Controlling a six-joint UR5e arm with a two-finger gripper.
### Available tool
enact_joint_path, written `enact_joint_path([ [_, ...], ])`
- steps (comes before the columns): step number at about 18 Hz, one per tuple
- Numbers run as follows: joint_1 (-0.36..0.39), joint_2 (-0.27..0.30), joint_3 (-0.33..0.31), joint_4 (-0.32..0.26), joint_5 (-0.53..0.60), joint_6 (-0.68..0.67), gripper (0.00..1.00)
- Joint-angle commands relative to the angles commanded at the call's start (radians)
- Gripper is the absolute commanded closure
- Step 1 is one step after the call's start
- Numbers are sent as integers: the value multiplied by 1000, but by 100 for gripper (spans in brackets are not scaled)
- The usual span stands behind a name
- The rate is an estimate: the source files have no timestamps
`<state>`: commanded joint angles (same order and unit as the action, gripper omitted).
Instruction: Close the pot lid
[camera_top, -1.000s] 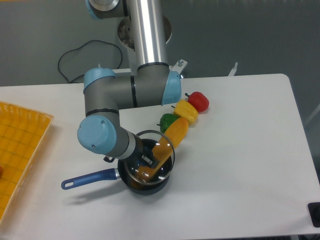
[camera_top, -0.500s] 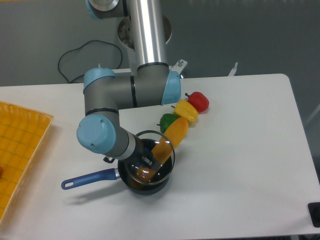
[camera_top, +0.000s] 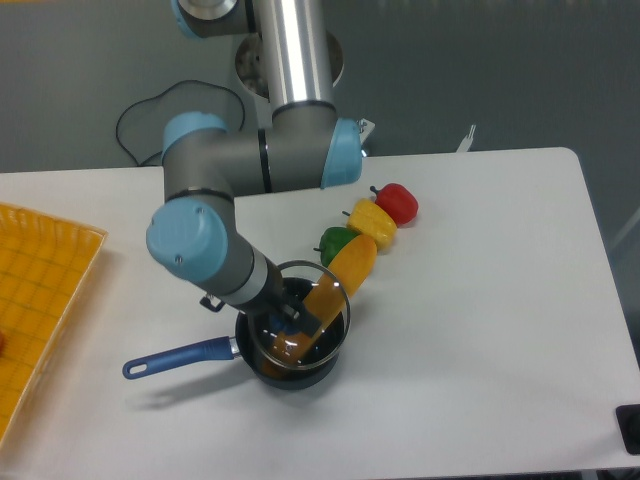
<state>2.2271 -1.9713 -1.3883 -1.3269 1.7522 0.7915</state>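
Observation:
The dark pot (camera_top: 293, 372) stands on the white table, its long blue handle (camera_top: 180, 357) pointing left. The clear glass lid (camera_top: 330, 285) with its thin metal rim lies over the pot's mouth, tilted up a little at the far side. My gripper (camera_top: 288, 314) reaches down onto the middle of the lid, and its dark fingers hide the knob. How the jaws stand is too dark and small to make out. An orange vegetable (camera_top: 352, 262) leans over the pot's far rim and shows through the glass.
A green pepper (camera_top: 333, 240), a yellow pepper (camera_top: 373, 222) and a red pepper (camera_top: 398, 202) lie in a row behind the pot. A yellow tray (camera_top: 35, 300) sits at the left edge. A black cable (camera_top: 135, 120) loops at the back.
My wrist and forearm have shifted a little up and to the left. The lid and pot have stayed where they were.

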Motion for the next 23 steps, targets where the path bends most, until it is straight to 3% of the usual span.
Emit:
enact_joint_path([
  [7,109,63,-12,-8,-49,20,0],
  [16,325,97,-69,-9,-161,242,0],
  [23,474,95,-98,-5,-169,466,0],
])
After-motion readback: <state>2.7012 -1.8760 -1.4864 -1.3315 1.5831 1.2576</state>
